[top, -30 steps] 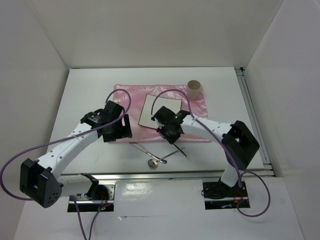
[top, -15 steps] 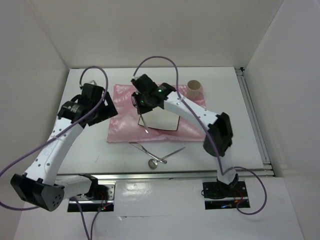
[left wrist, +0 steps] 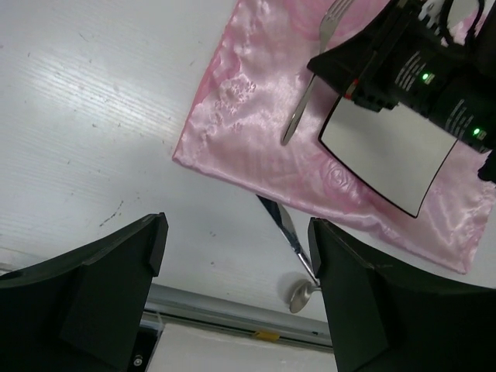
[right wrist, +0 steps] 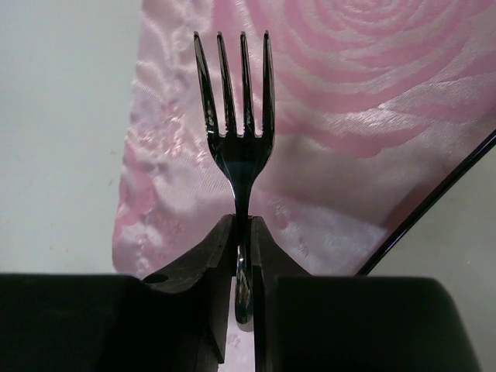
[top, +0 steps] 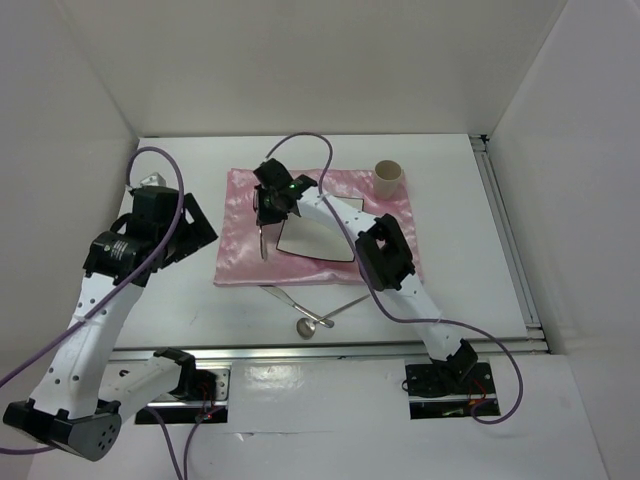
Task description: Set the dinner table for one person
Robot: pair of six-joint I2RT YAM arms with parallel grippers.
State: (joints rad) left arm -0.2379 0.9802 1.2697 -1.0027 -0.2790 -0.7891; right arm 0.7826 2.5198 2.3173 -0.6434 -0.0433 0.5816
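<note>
The bench [top: 470, 230] carries the whole setting and lies below both arms. At its middle is the pink satin cloth [top: 235, 250], with the white square plate [top: 315, 240] on it. A beige cup [top: 388, 176] stands at the cloth's far right corner.

Your right arm reaches far out and leftward across the plate. Your right hand [right wrist: 242, 240] is pinching the fork [right wrist: 236, 116] by its neck, just behind the tines. The move to come, as I judge it, is laying the fork down left of the plate, and that strip of cloth lies directly under the hand. The fork's long axis runs far to near, about parallel to the plate's left edge, with the tines away and the handle towards you. You cannot tell from these views whether the handle tip already touches the cloth.

Your left hand [left wrist: 236, 240] is spread wide, holds nothing, and hangs raised over bare bench left of the cloth.

The knife [top: 285, 297] and spoon [top: 305, 325] lie crossed on the bench just in front of the cloth. They are nearer the right hand.
</note>
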